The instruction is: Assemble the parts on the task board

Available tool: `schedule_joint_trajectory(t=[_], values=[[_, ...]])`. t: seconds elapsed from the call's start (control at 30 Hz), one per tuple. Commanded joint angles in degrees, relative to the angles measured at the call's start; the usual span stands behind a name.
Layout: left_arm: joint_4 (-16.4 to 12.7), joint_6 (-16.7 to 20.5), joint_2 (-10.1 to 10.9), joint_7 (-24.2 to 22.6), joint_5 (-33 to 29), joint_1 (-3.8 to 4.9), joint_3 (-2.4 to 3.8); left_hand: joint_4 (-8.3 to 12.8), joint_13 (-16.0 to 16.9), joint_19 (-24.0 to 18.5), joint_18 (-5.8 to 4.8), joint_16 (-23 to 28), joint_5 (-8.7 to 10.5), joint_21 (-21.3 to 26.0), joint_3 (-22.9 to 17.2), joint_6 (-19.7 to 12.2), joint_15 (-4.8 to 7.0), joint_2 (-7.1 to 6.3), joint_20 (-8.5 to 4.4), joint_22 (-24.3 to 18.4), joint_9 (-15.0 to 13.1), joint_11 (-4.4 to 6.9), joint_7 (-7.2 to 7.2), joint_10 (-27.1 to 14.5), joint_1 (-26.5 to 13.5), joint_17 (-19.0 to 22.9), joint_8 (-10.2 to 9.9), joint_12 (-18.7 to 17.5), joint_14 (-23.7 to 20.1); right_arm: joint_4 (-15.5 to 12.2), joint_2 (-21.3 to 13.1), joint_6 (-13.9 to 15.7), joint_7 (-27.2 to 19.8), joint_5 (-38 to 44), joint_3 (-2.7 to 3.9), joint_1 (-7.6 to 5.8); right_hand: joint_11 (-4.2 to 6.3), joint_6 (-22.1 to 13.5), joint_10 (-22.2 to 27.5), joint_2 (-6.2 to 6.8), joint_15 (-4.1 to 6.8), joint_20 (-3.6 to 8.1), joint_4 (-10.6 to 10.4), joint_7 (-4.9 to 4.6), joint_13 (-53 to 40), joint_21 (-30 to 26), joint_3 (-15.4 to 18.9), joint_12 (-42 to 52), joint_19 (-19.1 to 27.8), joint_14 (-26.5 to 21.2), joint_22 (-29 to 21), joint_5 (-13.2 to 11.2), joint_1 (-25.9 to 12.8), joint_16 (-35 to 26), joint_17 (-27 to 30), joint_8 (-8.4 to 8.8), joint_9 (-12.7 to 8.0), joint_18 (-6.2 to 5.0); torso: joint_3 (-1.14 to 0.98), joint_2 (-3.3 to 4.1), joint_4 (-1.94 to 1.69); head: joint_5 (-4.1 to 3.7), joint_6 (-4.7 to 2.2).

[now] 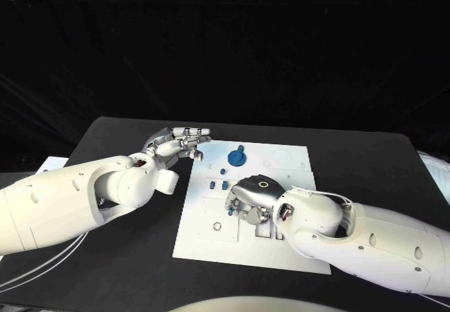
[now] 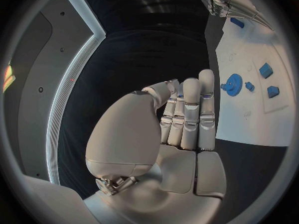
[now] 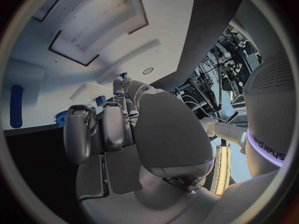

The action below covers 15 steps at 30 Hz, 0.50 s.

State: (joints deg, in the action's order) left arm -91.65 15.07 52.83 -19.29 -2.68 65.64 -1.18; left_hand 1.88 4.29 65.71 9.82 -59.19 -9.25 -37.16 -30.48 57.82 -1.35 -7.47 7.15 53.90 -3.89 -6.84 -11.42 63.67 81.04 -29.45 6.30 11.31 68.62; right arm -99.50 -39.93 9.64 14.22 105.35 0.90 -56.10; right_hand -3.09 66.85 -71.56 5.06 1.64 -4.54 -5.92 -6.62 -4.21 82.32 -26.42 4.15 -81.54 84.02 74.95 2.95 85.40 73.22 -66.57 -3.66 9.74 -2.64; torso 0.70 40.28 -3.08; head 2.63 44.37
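The white task board (image 1: pixel 281 162) lies in the middle of the black table. A blue gear (image 1: pixel 237 157) sits near its far edge, with small blue parts (image 1: pixel 212 184) just in front of it. My right hand (image 1: pixel 253 194) is over the board's middle, fingers pointing down. Its thumb and a finger (image 3: pixel 119 87) pinch a small blue part (image 3: pixel 123 75) well above the board. My left hand (image 1: pixel 183 140) hovers over the table beside the board's far left corner. Its fingers (image 2: pixel 190 114) are straight, side by side, and hold nothing. The gear (image 2: pixel 234 84) and blue blocks (image 2: pixel 266 69) lie beyond them.
A long blue piece (image 3: pixel 17 105) lies on the board off to one side of my right hand. Bare black table (image 1: pixel 122 260) surrounds the board. Something pale (image 1: pixel 433 170) lies at the table's right edge.
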Motion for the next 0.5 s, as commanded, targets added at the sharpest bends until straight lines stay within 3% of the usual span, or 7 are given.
schedule_joint_trajectory(t=[0.03,0.5], values=[[-0.09,-1.15,-0.03,-0.23,0.21,-0.01,0.04,0.30,-0.08,-0.04,0.65,0.14,-0.36,0.01,-0.01,-0.43,-0.02,-0.20,-0.30,0.05,0.09,0.04,0.07,-0.53,0.26,0.05,-0.17,0.28,-0.40,0.12,0.28,-1.00,0.85,1.60,-0.05,0.12,-0.27,0.08,0.05,0.00,-0.43,-0.36,0.16,-0.22,0.08,0.05,0.11,-0.40,-0.03,2.19,3.67,0.01,-0.54,0.19,0.09,-0.35,0.04,-0.37,0.00,0.01,-0.01,0.01,-0.02],[-0.19,-1.26,0.04,-0.09,0.21,-0.01,0.04,0.30,-0.08,-0.04,0.65,0.14,-0.36,0.01,-0.01,-0.43,-0.02,-0.20,-0.30,0.05,0.09,0.04,0.07,-0.53,0.26,0.05,-0.17,0.28,-0.40,0.71,1.20,-5.63,1.84,2.05,-0.49,0.21,-0.48,-0.68,0.96,0.61,-0.50,-0.51,0.23,-0.34,0.32,-0.18,0.84,-0.63,0.22,2.06,3.39,0.07,-1.87,-0.03,0.47,0.02,-0.05,-0.46,0.03,-0.02,-0.01,0.03,0.17]])
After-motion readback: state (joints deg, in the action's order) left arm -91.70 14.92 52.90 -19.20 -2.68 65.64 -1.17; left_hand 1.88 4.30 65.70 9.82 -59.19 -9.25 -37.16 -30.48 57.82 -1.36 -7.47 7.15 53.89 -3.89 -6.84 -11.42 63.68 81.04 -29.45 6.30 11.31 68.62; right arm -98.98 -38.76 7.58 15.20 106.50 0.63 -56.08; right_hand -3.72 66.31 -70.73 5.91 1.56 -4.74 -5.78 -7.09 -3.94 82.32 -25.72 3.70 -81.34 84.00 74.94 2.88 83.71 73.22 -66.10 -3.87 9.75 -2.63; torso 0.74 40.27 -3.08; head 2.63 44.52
